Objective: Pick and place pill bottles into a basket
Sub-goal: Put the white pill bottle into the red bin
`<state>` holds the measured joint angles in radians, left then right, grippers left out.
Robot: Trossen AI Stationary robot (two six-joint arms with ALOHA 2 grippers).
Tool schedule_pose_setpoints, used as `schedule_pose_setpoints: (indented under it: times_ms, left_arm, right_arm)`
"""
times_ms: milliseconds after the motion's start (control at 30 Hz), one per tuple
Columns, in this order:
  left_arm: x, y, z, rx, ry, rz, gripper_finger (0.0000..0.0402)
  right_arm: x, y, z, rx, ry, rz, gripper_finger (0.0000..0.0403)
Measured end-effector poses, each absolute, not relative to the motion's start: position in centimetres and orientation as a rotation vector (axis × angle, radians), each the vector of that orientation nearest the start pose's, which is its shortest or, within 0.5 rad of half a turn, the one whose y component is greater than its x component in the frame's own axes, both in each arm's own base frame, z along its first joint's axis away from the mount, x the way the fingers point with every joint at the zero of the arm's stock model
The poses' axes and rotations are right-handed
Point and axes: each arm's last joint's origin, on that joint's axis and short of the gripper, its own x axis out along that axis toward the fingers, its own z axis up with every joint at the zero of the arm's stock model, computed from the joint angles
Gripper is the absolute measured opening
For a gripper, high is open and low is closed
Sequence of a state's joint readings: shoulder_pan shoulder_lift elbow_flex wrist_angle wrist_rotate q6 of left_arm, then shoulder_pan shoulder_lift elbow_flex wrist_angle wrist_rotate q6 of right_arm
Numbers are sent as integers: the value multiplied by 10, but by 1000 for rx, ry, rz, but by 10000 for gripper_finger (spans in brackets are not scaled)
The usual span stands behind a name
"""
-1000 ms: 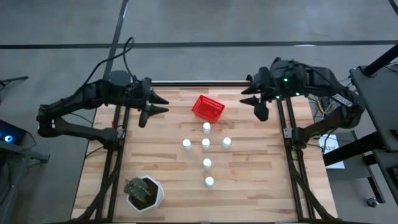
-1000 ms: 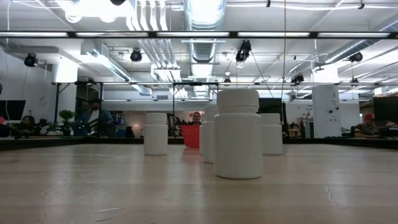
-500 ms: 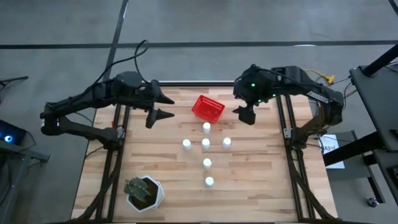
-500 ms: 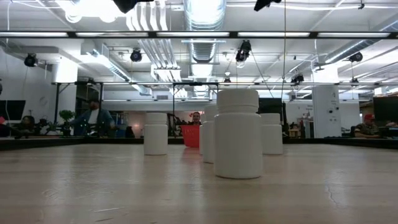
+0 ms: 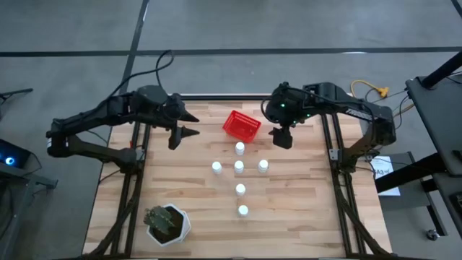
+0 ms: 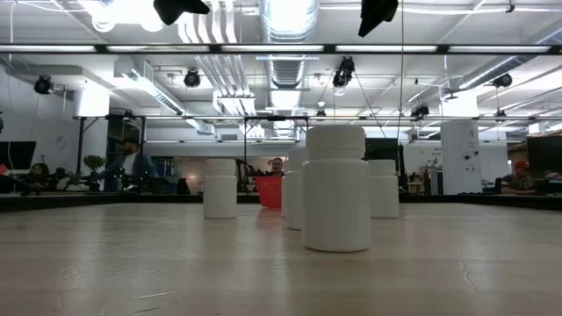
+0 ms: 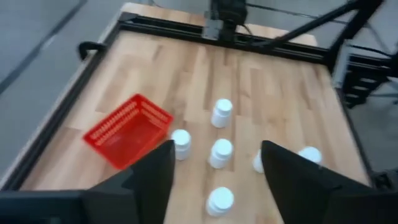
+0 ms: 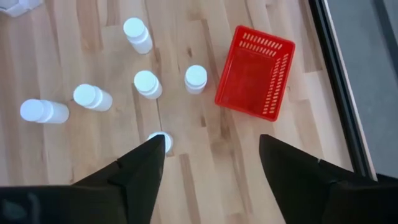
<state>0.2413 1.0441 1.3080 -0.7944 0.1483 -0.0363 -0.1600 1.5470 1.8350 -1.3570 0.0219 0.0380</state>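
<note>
Below and just ahead of the right gripper [image 5: 281, 137], empty with fingers apart, six small white plastic pill bottles [image 5: 239, 167] stood upright; the small red slotted plastic basket [image 5: 241, 125] lay beside it. The left gripper [image 5: 186, 132], also open and empty, hung farther off.

My two arms are matte black, built of rounded, jointed segments. A black cable loops up off my left arm; a yellow coiled cable lies beside my right arm's base, and a small green light glows on my right wrist. My left gripper [image 5: 189, 124] and right gripper [image 5: 281, 137] each end in two dark, tapering, wedge-shaped fingers [image 8: 140, 171], smooth and unmarked, set well apart.
</note>
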Motion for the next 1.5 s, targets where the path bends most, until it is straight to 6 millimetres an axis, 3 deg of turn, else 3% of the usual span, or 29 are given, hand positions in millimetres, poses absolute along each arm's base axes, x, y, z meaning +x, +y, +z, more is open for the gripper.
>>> schedule_pose_setpoints:
  times_ms: [267,333,467,600,733,1067,1233,1500]
  left_arm:
    - [165,36,411,-99,440,95,32]
    - [161,35,408,-98,376,78,9]
    - [152,30,395,-143,272,4,16]
    - [143,27,368,-210,270,4,10]
    - [135,25,347,-210,140,-8,2]
    - [123,22,267,-153,-32,-24,1]
    - [121,20,238,-9,-137,-53,1]
    - [119,19,202,-50,-82,-69,1]
  right_arm:
    - [264,-43,404,124,1053,-194,190]
    - [263,-43,400,125,1065,-194,178]
    - [264,-43,389,124,1097,-192,157]
    - [267,-44,375,125,1132,-190,138]
    - [269,-44,361,129,1157,-187,113]
    - [275,-44,352,140,1121,-133,17]
    - [278,-44,347,154,1125,-108,9]
    - [281,-45,328,205,1153,-138,8]
